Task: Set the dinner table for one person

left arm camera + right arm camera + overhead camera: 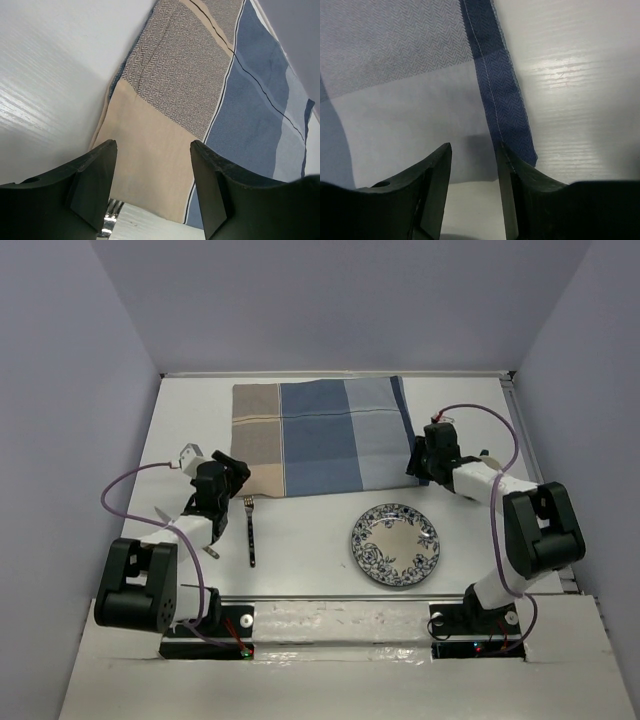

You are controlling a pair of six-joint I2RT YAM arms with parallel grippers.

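We think the step now is to grab the mat (320,435) and pull it to the near middle of the worktop (310,530), the big white top that lies under everything. The mat lies flat at the far side. Our left hand (225,472) is by the mat's near left corner, and our right hand (420,462) is by its near right corner. Both hands are released, with nothing in them. The left fingers (95,175) stand wide over the tan corner. The right fingers (432,185) stand over the pale corner with the dark blue edge. We cannot tell if they touch the cloth.

Next, we think each hand must go down and pinch its corner. Then both must pull back together, so the mat does not twist.

The fork (250,530) lies just this side of the mat, beside the left hand. The plate (394,545) sits close to the mat's near edge too. Both lie where the mat should go, so it could bump them or slide over them.
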